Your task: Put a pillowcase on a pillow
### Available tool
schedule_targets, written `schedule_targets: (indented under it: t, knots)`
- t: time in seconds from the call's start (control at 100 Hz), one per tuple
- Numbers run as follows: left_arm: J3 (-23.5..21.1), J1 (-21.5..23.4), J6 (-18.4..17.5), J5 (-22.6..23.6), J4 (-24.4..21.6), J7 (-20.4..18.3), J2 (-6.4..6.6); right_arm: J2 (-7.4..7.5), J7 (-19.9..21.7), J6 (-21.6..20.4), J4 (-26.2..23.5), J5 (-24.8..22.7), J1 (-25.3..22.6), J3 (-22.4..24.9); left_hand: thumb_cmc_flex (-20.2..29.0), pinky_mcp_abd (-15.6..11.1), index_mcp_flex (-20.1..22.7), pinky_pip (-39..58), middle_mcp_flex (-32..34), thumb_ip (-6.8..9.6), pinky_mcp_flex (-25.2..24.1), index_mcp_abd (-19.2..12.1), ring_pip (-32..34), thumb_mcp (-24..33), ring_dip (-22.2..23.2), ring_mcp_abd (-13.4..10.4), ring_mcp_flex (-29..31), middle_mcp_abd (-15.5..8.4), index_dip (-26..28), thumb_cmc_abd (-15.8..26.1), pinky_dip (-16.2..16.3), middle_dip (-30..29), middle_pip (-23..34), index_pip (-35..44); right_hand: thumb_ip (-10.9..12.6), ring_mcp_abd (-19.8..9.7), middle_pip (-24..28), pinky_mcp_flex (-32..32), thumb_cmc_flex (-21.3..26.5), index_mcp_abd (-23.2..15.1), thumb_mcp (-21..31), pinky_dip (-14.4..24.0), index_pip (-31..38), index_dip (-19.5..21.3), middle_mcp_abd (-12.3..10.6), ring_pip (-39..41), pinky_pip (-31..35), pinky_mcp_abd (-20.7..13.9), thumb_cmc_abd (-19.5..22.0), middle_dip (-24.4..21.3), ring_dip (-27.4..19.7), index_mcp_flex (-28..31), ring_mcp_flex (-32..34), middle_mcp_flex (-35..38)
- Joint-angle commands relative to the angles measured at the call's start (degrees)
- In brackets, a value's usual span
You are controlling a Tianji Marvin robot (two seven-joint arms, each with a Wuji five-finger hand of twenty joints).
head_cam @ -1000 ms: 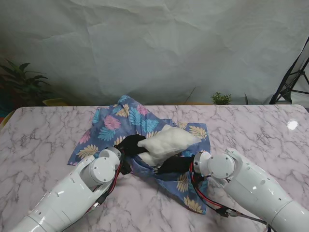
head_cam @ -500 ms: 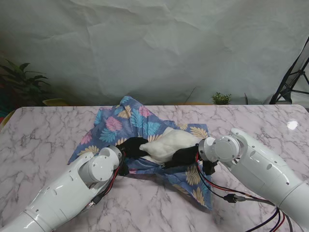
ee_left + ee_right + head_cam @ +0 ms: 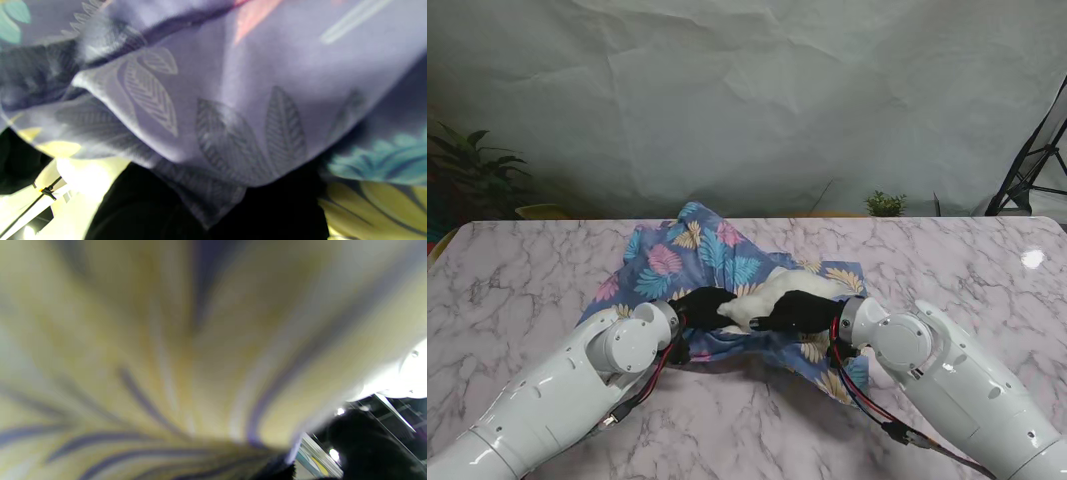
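A blue pillowcase (image 3: 689, 252) with pink, teal and yellow leaf print lies rumpled at the table's middle. A white pillow (image 3: 772, 292) lies on it, partly covered by both black hands. My left hand (image 3: 700, 306) grips the pillowcase edge beside the pillow's left end. My right hand (image 3: 795, 311) lies over the pillow's nearer side, fingers closed on pillow and cloth. The left wrist view is filled by the pillowcase (image 3: 213, 100) draped over dark fingers (image 3: 146, 206). In the right wrist view, blurred yellow-leaf pillowcase cloth (image 3: 166, 356) fills the picture.
The marble table (image 3: 517, 290) extends to both sides. A potted plant (image 3: 467, 165) stands beyond the far left corner, a small green plant (image 3: 885, 204) behind the far edge, and a light-stand leg (image 3: 1027, 165) at far right. My right arm's cables (image 3: 877, 415) trail on the table.
My right hand has risen. It now hides more of the pillow, so less white shows. The left hand has held its place.
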Motion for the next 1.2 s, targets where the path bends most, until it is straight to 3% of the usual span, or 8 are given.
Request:
schedule_targets:
  t: [0.0, 0.17, 0.24, 0.37, 0.49, 0.56, 0.73, 1.19]
  knots:
    - [1.36, 0.55, -0.4, -0.14, 1.74, -2.06, 0.32, -1.07, -0.25, -0.88, -0.78, 0.56, 0.18, -0.3, 8.04, -6.52, 3.48, 3.03, 0.61, 3.36, -0.63, -7.1, 6.5, 3.35, 1.82, -1.79, 1.03, 1.97, 0.18, 4.75, 0.82, 0.61, 1.79, 2.85, -0.13, -6.0, 9.27, 4.92, -1.6, -4.14, 2.11, 1.42, 4.26, 0.98, 0.24, 8.16, 15.15, -18.35, -1.03, 1.35, 1.47, 4.65, 1.05, 3.14]
    - [2.83, -0.89, -4.15, -1.13, 2.55, -3.88, 0.65, -1.94, -3.21, -1.87, -0.75, 1.17, 0.35, -1.54, 7.0, -5.15, 0.01, 4.85, -4.23, 6.41, -8.59, -8.11, 5.77, -12.03, 4.66, 1.83, -5.14, -1.8, -10.54, 9.5, 3.84, 0.48, 6.39, -10.22, -0.42, -6.13, 9.54, 4.95, -2.19, -4.15, 3.62, 1.87, 4.52, 1.16, 0.04, 8.25, 15.15, -18.16, -1.53, 1.51, 1.79, 4.66, 1.05, 3.12]
    - [2.44, -0.8, -6.32, -2.18, 2.54, -4.45, 0.8, -2.09, -3.24, -1.67, -0.42, 1.66, 0.79, -2.14, -0.45, -5.59, -2.75, 1.11, -15.55, 7.03, -16.87, -8.85, -0.02, -21.67, 7.21, 3.62, -13.27, -1.32, -11.23, 12.11, 8.27, -12.22, 9.95, -18.89, -0.48, -6.18, 9.57, 4.96, -2.19, -4.15, 3.92, 1.93, 4.51, 1.18, 0.08, 8.24, 15.15, -18.21, -1.66, 1.54, 1.86, 4.66, 1.05, 3.12]
    - [0.26, 0.34, -9.24, -4.56, 0.97, -6.27, 1.34, -2.19, -2.89, -1.31, 0.71, 2.37, 1.7, -2.88, -9.8, -6.25, -9.69, -10.31, -31.11, 7.52, -32.75, -7.9, -18.77, -27.73, 1.42, 4.16, -30.6, -1.03, -14.3, 18.46, 12.45, -22.44, -4.16, -28.69, -0.6, -6.0, 9.62, 4.95, -2.23, -3.97, 4.39, 2.01, 4.55, 1.23, 0.18, 8.25, 15.15, -18.2, -1.87, 1.58, 1.99, 4.69, 1.05, 3.13]
    - [-2.45, 1.45, -13.65, -10.56, 0.03, -9.6, 1.87, -2.09, -2.43, -0.98, 0.93, 2.46, 1.68, -2.75, -13.25, -2.78, -13.53, -32.8, -38.49, 7.53, -46.53, -9.15, -40.64, -28.04, -10.68, 3.37, -42.0, -3.57, -14.41, 18.94, 8.64, -32.82, -22.0, -33.12, -0.69, -5.82, 9.66, 4.94, -2.27, -3.88, 4.59, 2.08, 4.57, 1.25, 0.32, 8.27, 15.15, -18.06, -1.83, 1.61, 2.07, 4.7, 1.05, 3.13]
    - [-3.71, 1.92, -16.67, -13.76, -0.25, -11.11, 2.12, -1.9, -1.83, -0.84, 0.81, 2.34, 1.58, -2.54, -13.56, -0.44, -14.52, -57.21, -39.25, 7.67, -47.12, -9.69, -55.56, -27.99, -17.38, 1.73, -44.55, -5.08, -14.2, 19.02, 1.33, -39.86, -26.92, -34.58, -0.72, -5.81, 9.67, 4.94, -2.34, -3.92, 4.56, 2.1, 4.55, 1.24, 0.33, 8.26, 15.15, -18.02, -1.87, 1.61, 2.09, 4.69, 1.05, 3.13]
    - [-7.29, 4.24, -19.76, -15.92, -3.31, -11.15, 2.44, -1.6, -1.03, -0.19, 0.32, 1.89, 0.92, -1.52, -14.21, 1.01, -15.17, -79.59, -39.67, 7.74, -47.74, -10.03, -60.97, -27.96, -34.17, 1.57, -45.07, -5.6, -14.5, 19.26, 0.61, -47.19, -27.6, -35.76, -0.71, -5.85, 9.67, 4.94, -2.18, -3.93, 4.61, 2.12, 4.54, 1.24, 0.33, 8.22, 15.15, -17.99, -1.87, 1.62, 2.1, 4.69, 1.06, 3.13]
    - [-11.75, 7.9, -23.69, -15.05, -4.29, 8.84, -2.42, -1.25, -0.22, 0.56, -0.57, 1.45, -0.52, 0.31, -8.45, 3.14, 4.33, -70.25, -19.61, 6.46, -39.2, -13.03, -44.46, -27.75, -14.77, 2.64, -31.2, -6.69, -6.1, 20.0, 11.43, -30.17, -17.15, -20.42, -0.74, -5.64, 9.61, 4.91, -2.0, -3.86, 4.31, 1.98, 4.45, 1.21, 0.35, 8.13, 15.15, -17.72, -1.73, 1.6, 1.96, 4.7, 1.07, 3.13]
